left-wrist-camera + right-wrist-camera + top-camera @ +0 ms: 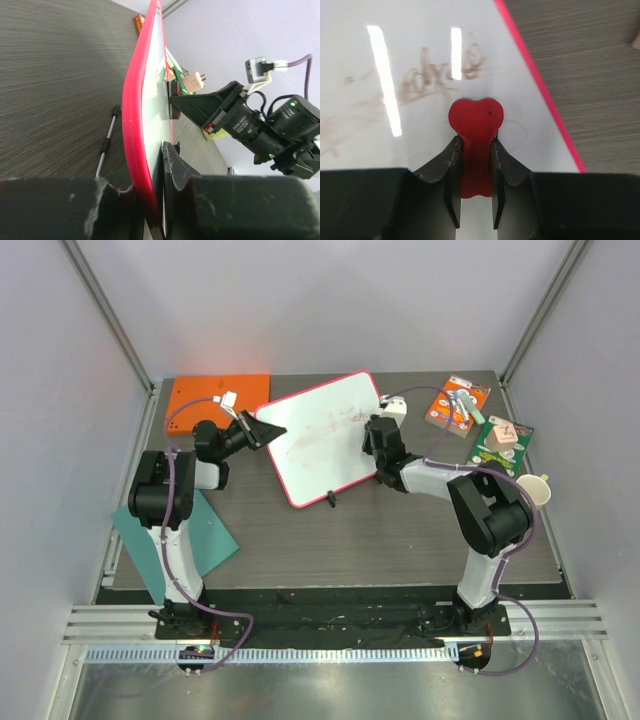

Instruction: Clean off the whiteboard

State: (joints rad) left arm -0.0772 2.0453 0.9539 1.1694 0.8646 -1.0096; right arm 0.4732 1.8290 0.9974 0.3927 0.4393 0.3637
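Note:
The whiteboard [320, 435], white with a pink-red rim, stands tilted up at the table's middle back with faint brown handwriting [427, 80] smeared across it. My left gripper [268, 430] is shut on the board's left rim [134, 110], one finger on each face [150, 172]. My right gripper [376, 436] is shut on a red heart-shaped eraser [476, 117] and presses it onto the board's white face [420, 40], just below the writing and near the right rim. The right gripper also shows in the left wrist view [174, 100], against the board.
An orange board [218, 397] lies at the back left and a teal sheet [185, 525] under the left arm. A black foot of the stand sticks out at the board's near edge. Two packaged items [458, 405] [503, 442] and a mug sit at the right.

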